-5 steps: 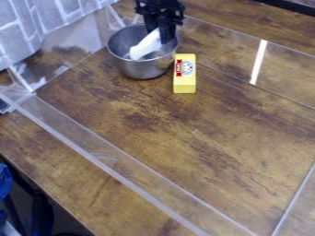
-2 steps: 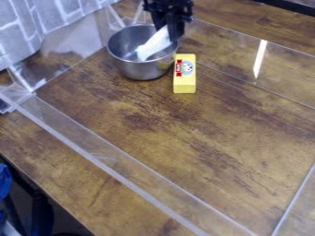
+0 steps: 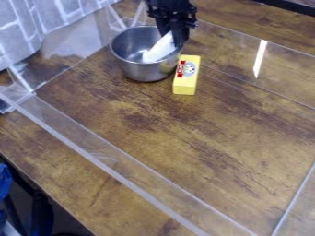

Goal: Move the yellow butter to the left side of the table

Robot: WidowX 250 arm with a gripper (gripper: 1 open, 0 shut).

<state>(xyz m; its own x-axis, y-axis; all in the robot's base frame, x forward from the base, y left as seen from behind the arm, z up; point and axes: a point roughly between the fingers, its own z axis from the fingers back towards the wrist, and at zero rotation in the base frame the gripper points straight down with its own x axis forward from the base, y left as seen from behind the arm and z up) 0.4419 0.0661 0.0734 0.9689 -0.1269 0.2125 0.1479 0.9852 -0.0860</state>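
Observation:
The yellow butter (image 3: 186,74) is a small bright yellow box with a red-and-white label. It lies on the dark wooden table (image 3: 197,157), just right of a steel bowl (image 3: 135,55). My dark gripper (image 3: 179,39) hangs above the bowl's right rim, just behind the butter and apart from it. Its fingers point down, and their spacing is lost against the dark body. A white object shows between them.
A white object (image 3: 157,49) reaches from the gripper into the steel bowl. Clear acrylic strips (image 3: 87,138) run along the table's borders. A pale tiled surface (image 3: 37,32) stands at the back left. A blue object (image 3: 5,184) sits below the table's left edge.
The gripper has shifted to the right, from over the bowl's middle toward its right rim and the butter. The butter and bowl have moved slightly.

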